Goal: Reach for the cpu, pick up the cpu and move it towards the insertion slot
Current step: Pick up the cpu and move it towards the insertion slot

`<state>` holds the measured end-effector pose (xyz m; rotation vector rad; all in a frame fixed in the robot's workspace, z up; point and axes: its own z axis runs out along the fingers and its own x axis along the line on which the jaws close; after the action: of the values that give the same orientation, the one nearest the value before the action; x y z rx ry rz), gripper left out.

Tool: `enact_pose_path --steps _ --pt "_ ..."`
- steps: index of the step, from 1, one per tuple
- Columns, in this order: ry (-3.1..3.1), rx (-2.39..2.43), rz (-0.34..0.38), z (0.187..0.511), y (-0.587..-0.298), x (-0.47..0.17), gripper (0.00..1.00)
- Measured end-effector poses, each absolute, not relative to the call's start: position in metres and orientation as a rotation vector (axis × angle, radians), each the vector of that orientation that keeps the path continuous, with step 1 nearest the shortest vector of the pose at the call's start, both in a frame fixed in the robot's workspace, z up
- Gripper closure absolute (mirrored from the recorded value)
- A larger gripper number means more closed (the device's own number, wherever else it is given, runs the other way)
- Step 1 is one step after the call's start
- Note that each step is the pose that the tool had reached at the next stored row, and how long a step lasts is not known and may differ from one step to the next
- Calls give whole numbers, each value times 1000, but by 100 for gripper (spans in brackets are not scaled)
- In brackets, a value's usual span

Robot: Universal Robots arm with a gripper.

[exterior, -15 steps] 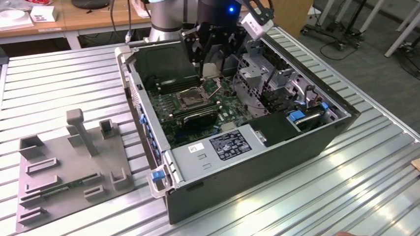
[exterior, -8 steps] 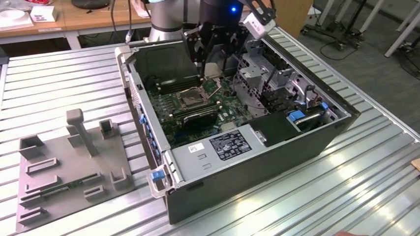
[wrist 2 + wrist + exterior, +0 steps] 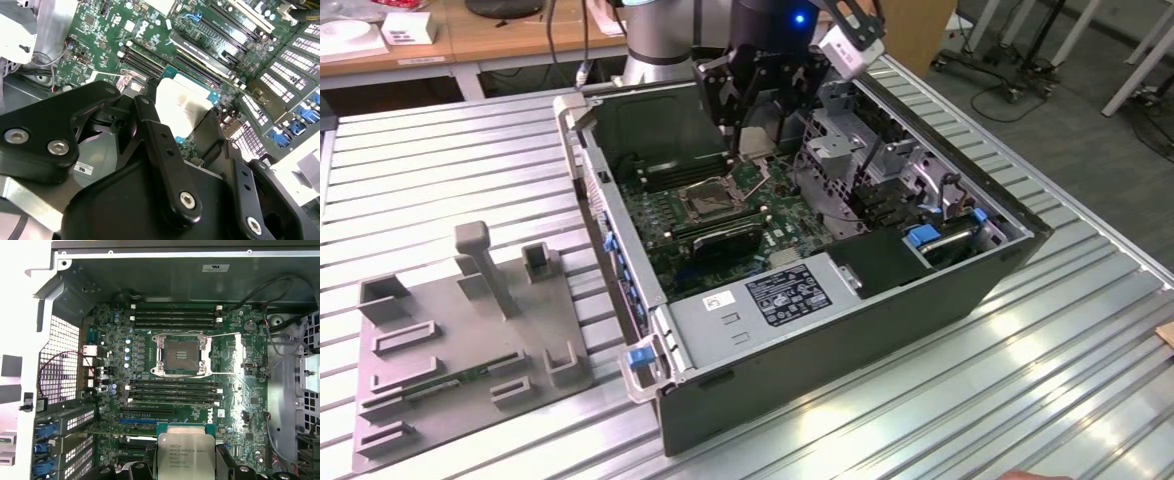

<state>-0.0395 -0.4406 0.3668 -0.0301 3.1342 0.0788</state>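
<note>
The cpu (image 3: 185,451), a flat square chip with a silvery face and a thin green rim, hangs above the green motherboard inside the open computer case. My gripper (image 3: 185,462) is shut on it, one black finger (image 3: 150,120) on each side of the cpu (image 3: 181,102). The insertion slot (image 3: 181,356), a square socket with a shiny metal frame and a dark centre, lies on the board a short way off from the cpu. In the exterior view my gripper (image 3: 757,143) hovers over the case's far part, just beyond the insertion slot (image 3: 710,198).
Long black memory slots (image 3: 175,315) flank the socket on both sides. Case walls (image 3: 854,340), a drive cage (image 3: 847,150) and cables (image 3: 280,295) crowd the board. On the exterior view's left, a grey plastic tray (image 3: 534,330) holds a green memory stick (image 3: 434,385) on the metal table.
</note>
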Motion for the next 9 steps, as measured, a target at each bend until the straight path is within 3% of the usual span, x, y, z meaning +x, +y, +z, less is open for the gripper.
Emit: enact_pose_path --steps 9 --pt "3134 -30 79 367 -441 -35 46"
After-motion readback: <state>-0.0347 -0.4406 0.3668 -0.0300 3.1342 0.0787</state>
